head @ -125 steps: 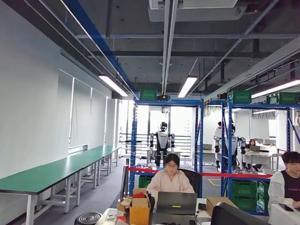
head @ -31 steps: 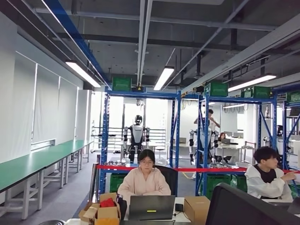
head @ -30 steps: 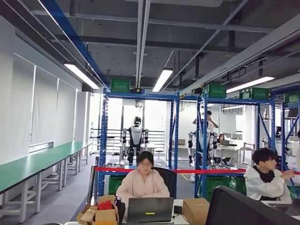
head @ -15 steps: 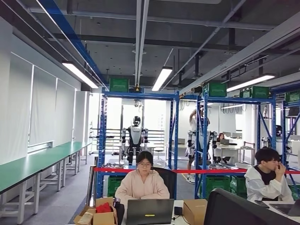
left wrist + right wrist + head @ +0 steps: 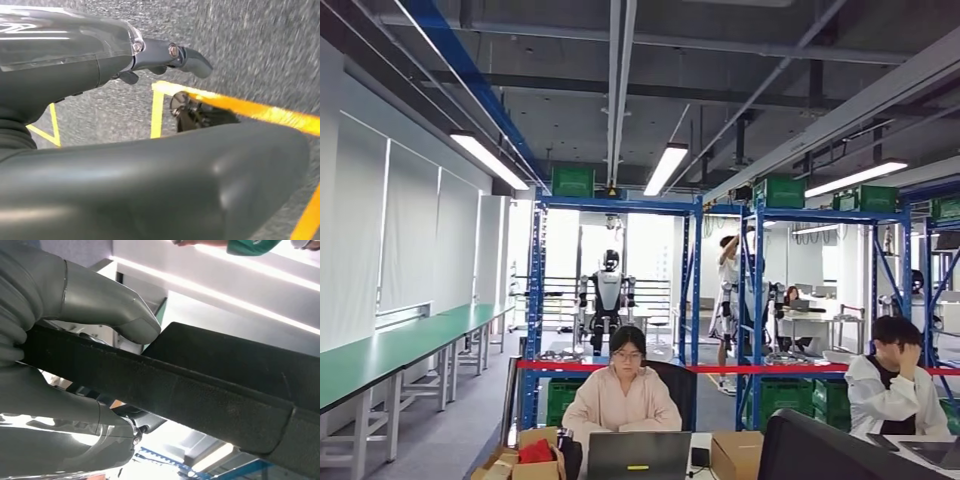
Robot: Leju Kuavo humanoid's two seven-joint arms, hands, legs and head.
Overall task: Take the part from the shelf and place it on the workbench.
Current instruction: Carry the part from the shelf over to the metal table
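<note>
Right hand (image 5: 75, 365): grasping the part (image 5: 211, 385), a long flat black piece clamped between grey thumb and fingers. Left hand (image 5: 124, 125): holds nothing, fingers apart, above grey floor (image 5: 264, 55) with yellow lines. Blue shelf (image 5: 614, 290) ahead, behind a seated person (image 5: 622, 395).

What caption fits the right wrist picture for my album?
The robot's right hand grips a long black part, thumb on one side.

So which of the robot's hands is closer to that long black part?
The right hand: it grips the long black part, thumb on one side and fingers on the other. The left hand hangs over a grey floor with yellow lines, holding nothing.
</note>
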